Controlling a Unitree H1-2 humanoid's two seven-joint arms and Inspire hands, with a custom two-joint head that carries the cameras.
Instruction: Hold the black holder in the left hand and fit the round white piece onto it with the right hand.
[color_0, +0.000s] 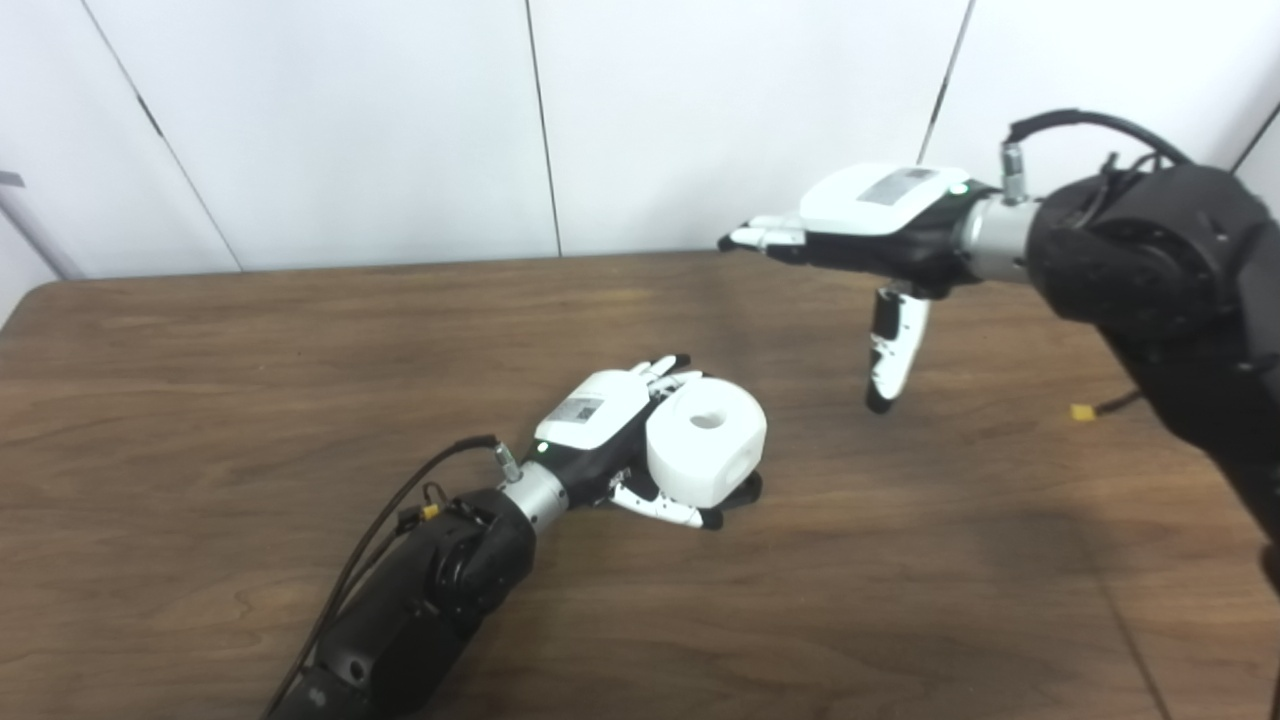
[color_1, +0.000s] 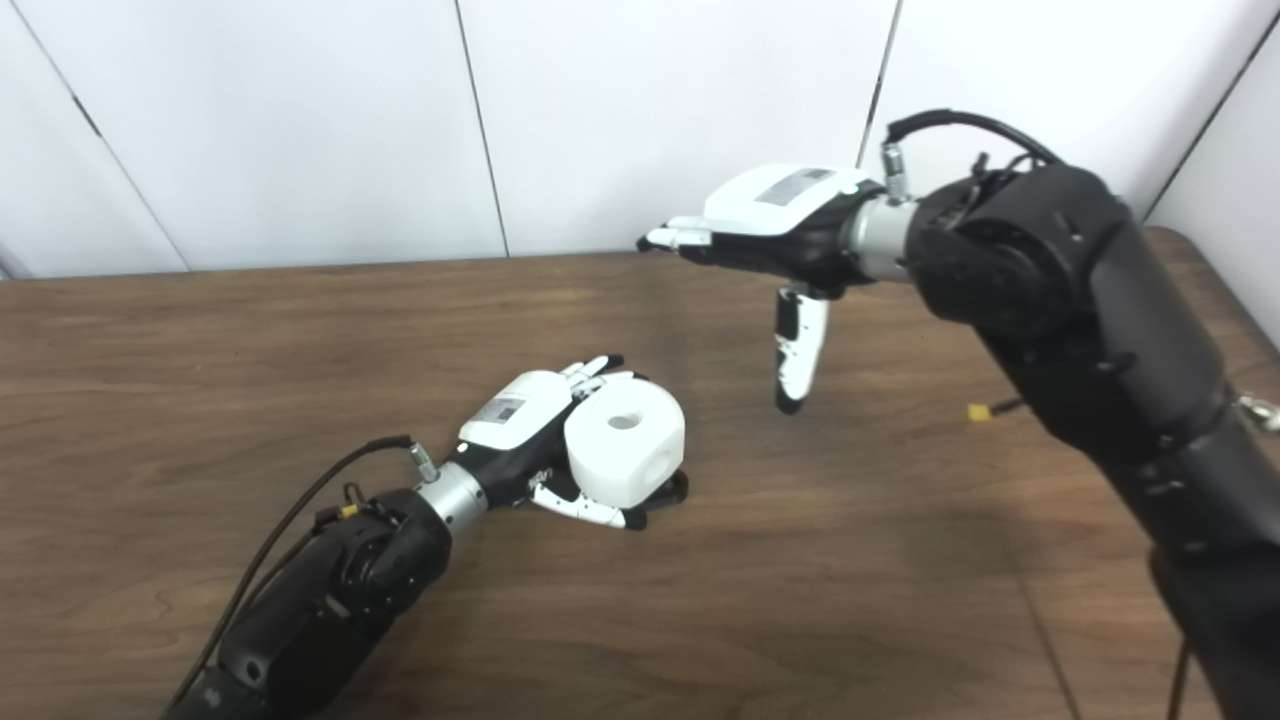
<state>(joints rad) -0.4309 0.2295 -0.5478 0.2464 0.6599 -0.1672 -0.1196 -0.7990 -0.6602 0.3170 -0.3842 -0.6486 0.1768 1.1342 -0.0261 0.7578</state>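
While the left robot hand (color_0: 610, 430) lies low on the brown wooden counter (color_0: 250, 400), the round white piece (color_0: 706, 440) is seen right against it, cradled between the fingers (color_0: 668, 368) at the far side and the thumb (color_0: 665, 508) at the near side. A round hole is shown in the top of the white piece, and a darker recess can be made out in its side wall. Just beneath it, at its right lower edge, a small sliver of black (color_0: 748, 489) is glimpsed on the counter; whether that is the black holder cannot be told, since most of it is hidden under the white piece. The left robot hand is closed around this white piece, though how firmly it is gripped cannot be judged. Well apart, up and to the right, the right robot hand (color_1: 770, 225) is held in the air above the counter's far side, palm down, fingers stretched out flat toward the left, thumb hanging straight down; nothing is held in it and it is spread wide. A small yellow tag (color_0: 1081, 411) on a dark wire is seen hanging in the air from the right arm.
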